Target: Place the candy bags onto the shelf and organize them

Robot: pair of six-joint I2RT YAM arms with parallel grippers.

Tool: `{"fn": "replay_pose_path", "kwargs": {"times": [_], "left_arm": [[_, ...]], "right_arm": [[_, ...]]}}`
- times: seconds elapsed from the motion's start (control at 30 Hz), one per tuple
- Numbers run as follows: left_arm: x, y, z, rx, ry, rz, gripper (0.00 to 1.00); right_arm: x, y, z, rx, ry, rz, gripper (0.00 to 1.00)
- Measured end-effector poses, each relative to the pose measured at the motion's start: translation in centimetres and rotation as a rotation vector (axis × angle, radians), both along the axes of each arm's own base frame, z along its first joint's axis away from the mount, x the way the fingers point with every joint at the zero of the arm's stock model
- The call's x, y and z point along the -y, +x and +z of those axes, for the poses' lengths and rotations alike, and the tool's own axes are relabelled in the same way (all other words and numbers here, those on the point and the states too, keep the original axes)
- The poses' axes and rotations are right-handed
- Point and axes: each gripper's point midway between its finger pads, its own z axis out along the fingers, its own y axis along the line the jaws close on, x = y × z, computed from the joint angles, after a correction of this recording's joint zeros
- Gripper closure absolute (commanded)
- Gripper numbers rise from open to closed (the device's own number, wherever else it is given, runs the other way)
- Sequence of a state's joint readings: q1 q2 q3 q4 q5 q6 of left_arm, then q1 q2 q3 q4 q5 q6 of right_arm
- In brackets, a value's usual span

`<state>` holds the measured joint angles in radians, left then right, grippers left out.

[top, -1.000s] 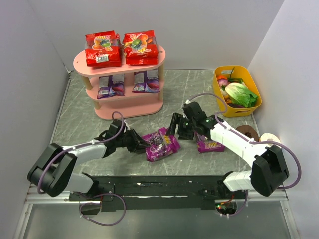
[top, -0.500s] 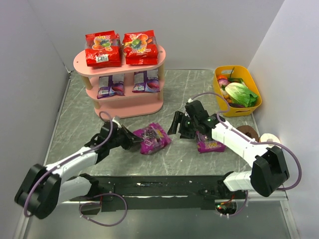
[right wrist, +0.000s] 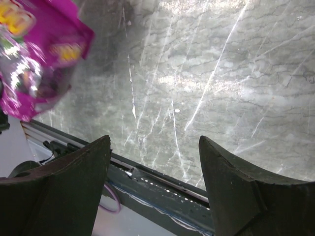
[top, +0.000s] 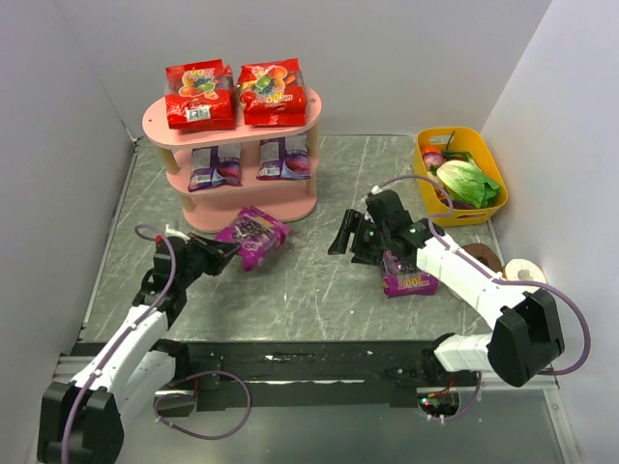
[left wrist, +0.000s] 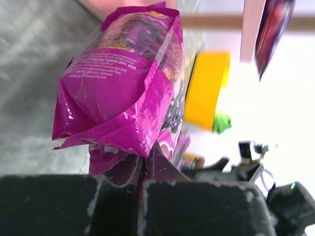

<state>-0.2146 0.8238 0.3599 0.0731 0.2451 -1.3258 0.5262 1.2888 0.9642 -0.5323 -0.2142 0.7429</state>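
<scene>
- Black left gripper [top: 222, 253] [left wrist: 142, 172] at the left of the grey marbled table [top: 290, 290], jaws pressed together on the crimped bottom edge of a magenta grape bag [top: 253, 235] [left wrist: 123, 83].
- Held bag lifted clear of the tabletop and tilted, its shadow on the marble beneath, just in front of the bottom tier of the pink shelf [top: 155, 124]; touching that tier or not, cannot tell.
- From the left wrist, printed back of the bag facing the lens, clear window along its right side.
- Shelf against the back wall, left of centre, three oval tiers on pale wooden posts.
- Top tier: two red fruit bags [top: 200, 95] [top: 272, 92] lying flat side by side, nearly touching.
- Middle tier: two violet bags [top: 215, 166] [top: 284, 158] side by side, fronts tipped toward the camera.
- Bottom tier: no bag resting on it.
- Right of centre, right gripper [top: 348, 244] [right wrist: 155, 167] low over bare marble, fingers spread wide, nothing between them.
- Second magenta bag [top: 408, 280] [right wrist: 34, 54] flat on the table just beside that gripper, partly under the right arm, well apart from the shelf.
- Far right, yellow tub [top: 474, 135] with green vegetables [top: 466, 182] near the back corner.
- Nearer along the right wall, two tape rolls [top: 522, 271], one brown, one white.
</scene>
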Motion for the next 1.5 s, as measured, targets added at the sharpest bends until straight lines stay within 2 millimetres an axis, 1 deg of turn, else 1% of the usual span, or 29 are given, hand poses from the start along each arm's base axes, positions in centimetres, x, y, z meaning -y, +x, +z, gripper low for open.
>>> {"fn": "replay_pose_path", "kwargs": {"times": [0.1,0.2,0.3,0.5,0.6,0.73,0.77,0.87,1.07,1.1,1.17,1.2,1.27,1.3,1.37,1.4,1.5], "left_arm": [[-1.7,0.8,-0.3,0.005,-0.014,0.068,0.99],[-2.9,1.5,-0.8,-0.003,-0.023,0.119,0.99],[-4.0,2.6,-0.9,0.005,-0.042,0.171,0.99],[-6.5,5.5,-0.4,0.056,-0.082,0.28,0.99],[-7.1,6.6,-0.9,0.06,-0.086,0.309,0.99],[-7.4,8.2,-2.7,0.034,-0.086,0.333,0.99],[-7.5,8.9,-2.9,0.037,-0.096,0.34,0.99],[-7.9,10.7,-3.2,0.052,-0.14,0.364,0.99],[-8.5,12.6,-3.9,0.065,-0.267,0.424,0.98],[-8.6,12.8,-3.9,0.068,-0.285,0.434,0.94],[-8.8,13.0,-3.9,0.068,-0.314,0.453,0.9],[-8.9,13.1,-3.8,0.065,-0.321,0.462,0.86],[-9.1,13.4,-3.8,0.062,-0.326,0.476,0.8],[-9.2,13.6,-3.7,0.059,-0.326,0.483,0.73],[-9.4,14.0,-3.6,0.045,-0.316,0.499,0.64],[-9.6,14.2,-3.5,0.04,-0.306,0.505,0.56],[-9.8,14.5,-3.2,0.023,-0.273,0.522,0.5]], "right_arm": [[0.1,0.1,0.0,0.0,0.001,-0.004,0.21],[0.3,0.3,0.1,0.0,0.004,-0.011,0.21],[0.4,0.5,0.3,0.002,0.007,-0.018,0.21],[0.6,0.8,0.7,0.007,0.012,-0.023,0.21],[0.9,1.0,0.7,0.007,0.012,-0.028,0.21],[1.2,1.3,0.7,0.007,0.012,-0.039,0.22],[1.3,1.3,0.6,0.005,0.013,-0.04,0.22],[1.4,1.3,0.6,-0.001,0.016,-0.038,0.23],[1.6,1.3,0.6,-0.005,0.02,-0.039,0.22],[1.6,1.4,0.6,-0.005,0.02,-0.041,0.22],[1.8,1.5,0.6,-0.005,0.019,-0.046,0.22],[1.8,1.5,0.6,-0.005,0.019,-0.049,0.22],[2.0,1.6,0.6,-0.005,0.018,-0.054,0.22],[2.0,1.6,0.6,-0.005,0.018,-0.055,0.22],[2.1,1.7,0.6,-0.005,0.017,-0.06,0.22],[2.2,1.7,0.6,-0.005,0.016,-0.061,0.22],[2.2,1.6,0.8,-0.002,0.018,-0.063,0.22]]}}
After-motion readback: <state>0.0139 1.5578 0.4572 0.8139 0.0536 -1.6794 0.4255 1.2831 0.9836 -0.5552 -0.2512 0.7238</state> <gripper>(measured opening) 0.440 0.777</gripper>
